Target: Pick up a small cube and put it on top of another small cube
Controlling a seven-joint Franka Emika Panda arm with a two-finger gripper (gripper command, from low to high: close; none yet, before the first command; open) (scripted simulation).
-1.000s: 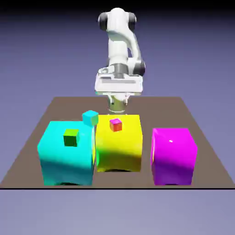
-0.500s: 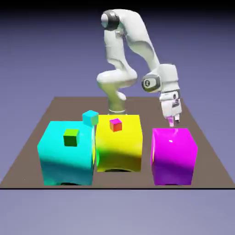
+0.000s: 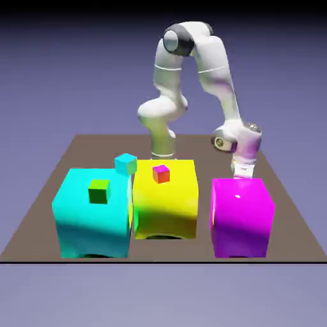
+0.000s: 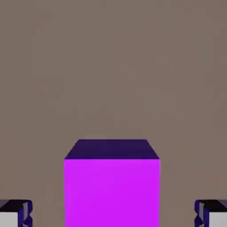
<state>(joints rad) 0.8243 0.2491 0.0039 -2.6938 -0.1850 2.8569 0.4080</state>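
In the hand view a small cube (image 4: 111, 186), bright purple with a darker violet face, rests on the brown table. It sits between my two fingertips (image 4: 15, 213), with a wide gap on each side. My gripper (image 4: 113, 213) is open around it and does not touch it. In the exterior view my gripper (image 3: 242, 171) hangs low just behind the big magenta block (image 3: 241, 217), which hides the small cube and my fingertips.
A big cyan block (image 3: 92, 220) and a big yellow block (image 3: 165, 201) stand left of the magenta one. A tiny green cube (image 3: 98, 191) lies on the cyan block, a tiny cyan cube (image 3: 126, 163) behind it, and a tiny red cube (image 3: 161, 173) on the yellow block.
The arm has swung from the table's middle to the exterior view's right and come down behind the magenta block. The jaws have spread wider.
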